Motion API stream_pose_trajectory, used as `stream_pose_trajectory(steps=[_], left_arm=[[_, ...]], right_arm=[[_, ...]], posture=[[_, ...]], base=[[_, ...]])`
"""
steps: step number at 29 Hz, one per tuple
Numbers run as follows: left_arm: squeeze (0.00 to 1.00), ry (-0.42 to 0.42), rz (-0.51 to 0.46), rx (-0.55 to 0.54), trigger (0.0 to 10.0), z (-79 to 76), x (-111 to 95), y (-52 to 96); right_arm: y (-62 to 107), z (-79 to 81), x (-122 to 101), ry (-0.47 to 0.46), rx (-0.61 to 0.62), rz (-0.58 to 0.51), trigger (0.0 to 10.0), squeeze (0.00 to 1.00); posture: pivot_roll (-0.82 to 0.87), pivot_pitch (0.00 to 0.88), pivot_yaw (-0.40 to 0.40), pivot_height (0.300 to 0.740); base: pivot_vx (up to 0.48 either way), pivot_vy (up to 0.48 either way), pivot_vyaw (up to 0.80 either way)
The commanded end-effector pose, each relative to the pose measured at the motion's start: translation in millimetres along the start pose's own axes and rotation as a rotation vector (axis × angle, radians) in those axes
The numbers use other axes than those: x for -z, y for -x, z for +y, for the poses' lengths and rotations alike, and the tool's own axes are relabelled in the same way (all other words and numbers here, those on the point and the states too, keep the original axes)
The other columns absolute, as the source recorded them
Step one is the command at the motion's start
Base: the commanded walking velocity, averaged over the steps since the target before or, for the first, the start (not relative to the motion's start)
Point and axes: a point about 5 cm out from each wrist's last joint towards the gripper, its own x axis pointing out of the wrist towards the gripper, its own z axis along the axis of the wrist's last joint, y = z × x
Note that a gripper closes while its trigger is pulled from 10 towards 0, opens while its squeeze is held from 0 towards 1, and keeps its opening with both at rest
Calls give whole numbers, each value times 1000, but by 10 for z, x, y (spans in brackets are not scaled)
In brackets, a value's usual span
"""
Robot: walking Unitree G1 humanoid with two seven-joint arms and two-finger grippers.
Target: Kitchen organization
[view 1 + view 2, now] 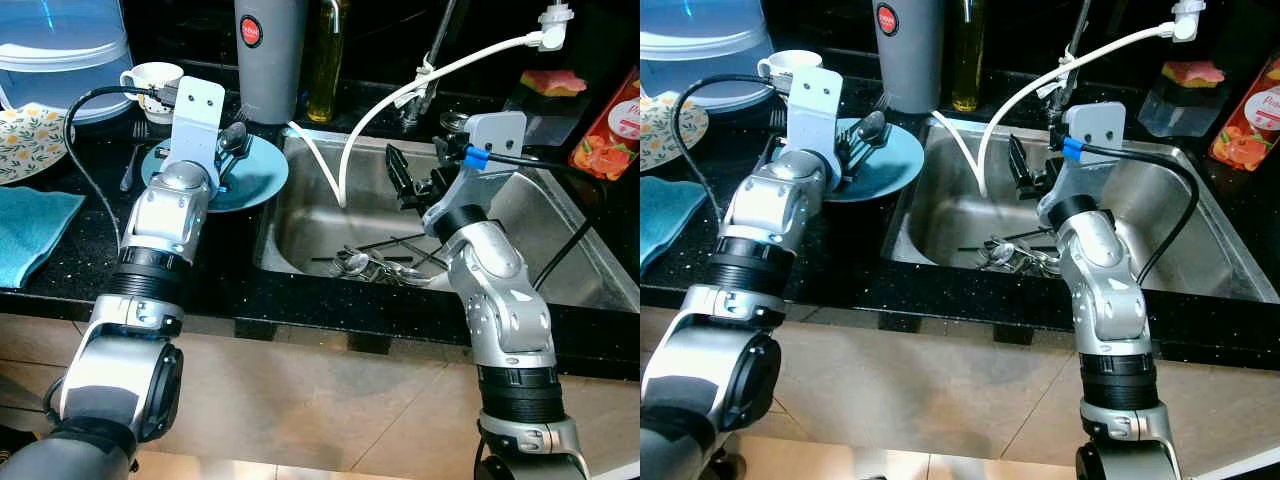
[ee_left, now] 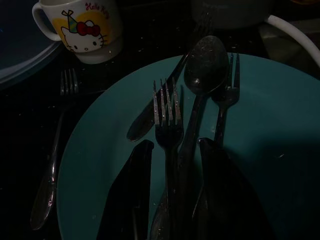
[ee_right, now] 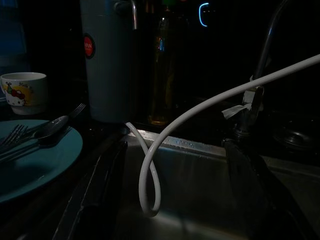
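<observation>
Nearest me, low in the sink (image 1: 560,270) set into the black tabletop (image 1: 60,260), a pile of cutlery (image 1: 375,265) lies on the steel floor. I judge that to be what is left to move. My right gripper (image 1: 408,182) hangs above the sink's middle with its fingers spread wide and nothing between them, the white hose (image 1: 345,150) looping down just beyond it.

On the tabletop just off the sink's left edge sits the teal plate (image 1: 262,172). My left gripper (image 2: 172,200) is low over it, fingers apart on either side of a fork (image 2: 167,115); whether they press the handle I cannot tell. A spoon (image 2: 205,65), a second fork and another piece lie on the plate too, so part of the sorting looks done.

One more fork (image 2: 55,150) rests on the tabletop beside the plate's outer rim. Farther back stand the cartoon mug (image 2: 90,27), a grey canister (image 1: 268,55) and an oil bottle (image 1: 325,60).
</observation>
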Motion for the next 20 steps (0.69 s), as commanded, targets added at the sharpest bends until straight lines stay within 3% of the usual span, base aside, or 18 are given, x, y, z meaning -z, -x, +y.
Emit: stream_pose_trajectory(steps=[1, 13, 15, 18, 20], left_arm=[[0, -17, 24, -3, 10000, 9, 75, -14], [0, -22, 4, -6, 10000, 2, 69, -9], [0, -63, -101, -40, 10000, 19, -51, 30], [0, -64, -159, -40, 10000, 10, -127, 60], [0, -49, -247, -7, 10000, -52, -221, 128]], right_arm=[[1, -33, -11, 4, 13, -5, 10000, 0], [14, -53, 9, 7, 21, 3, 10000, 0], [39, -131, 9, 16, 55, 2, 10000, 0], [57, -220, -6, 26, 98, -3, 10000, 0], [122, -463, 9, 117, 212, 10, 10000, 0]], posture=[[205, 10, -46, 740], [202, 19, -48, 740], [201, 20, -49, 740], [202, 21, -51, 740], [198, 22, -48, 740]], base=[[0, 0, 0], [0, 0, 0], [0, 0, 0], [0, 0, 0], [0, 0, 0]])
